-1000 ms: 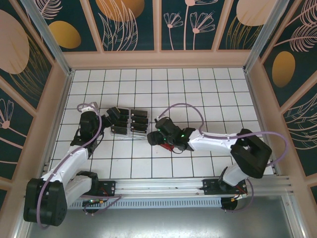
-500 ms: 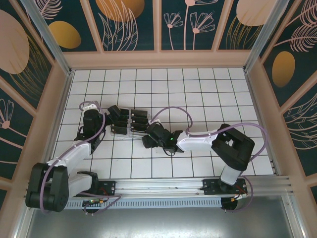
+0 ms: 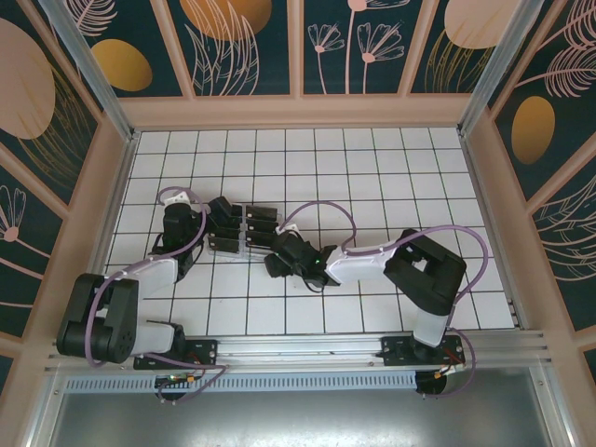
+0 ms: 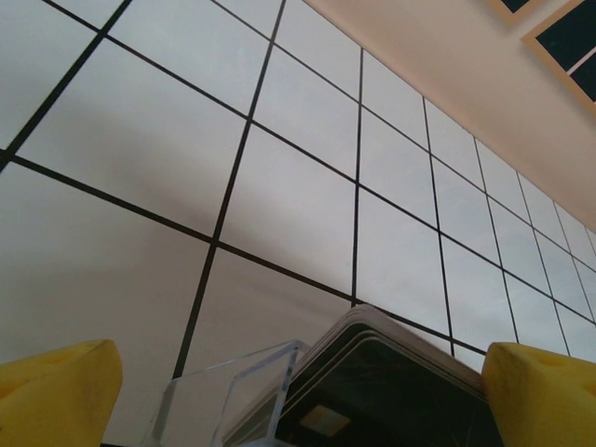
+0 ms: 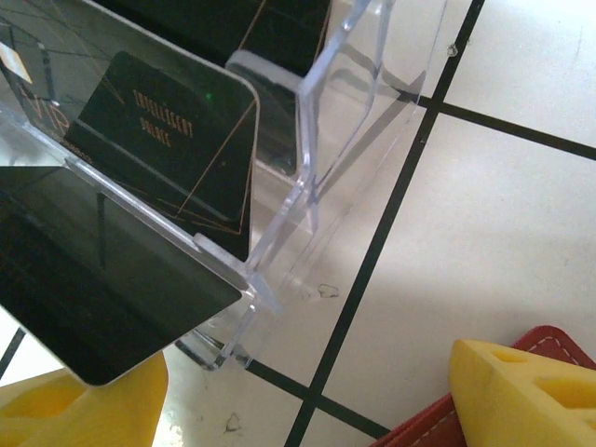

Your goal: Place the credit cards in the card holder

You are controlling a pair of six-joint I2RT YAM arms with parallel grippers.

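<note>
Since a second ago the right arm has lowered the right pincer (image 3: 270, 261) a little beside the clear slotted tray (image 3: 244, 240) on the white gridded bench (image 3: 372, 168). The left pincer (image 3: 207, 220) faces the tray's other end.

Left wrist: yellow fingertips (image 4: 56, 391) stand wide apart, either side of stacked, round-cornered black credit cards (image 4: 391, 382).

Right wrist: the fingers are wide apart and hold nothing. Glossy lettered cards sit in acrylic slots, and a corner of the stitched red card holder (image 5: 424, 426) lies near the tray.
</note>
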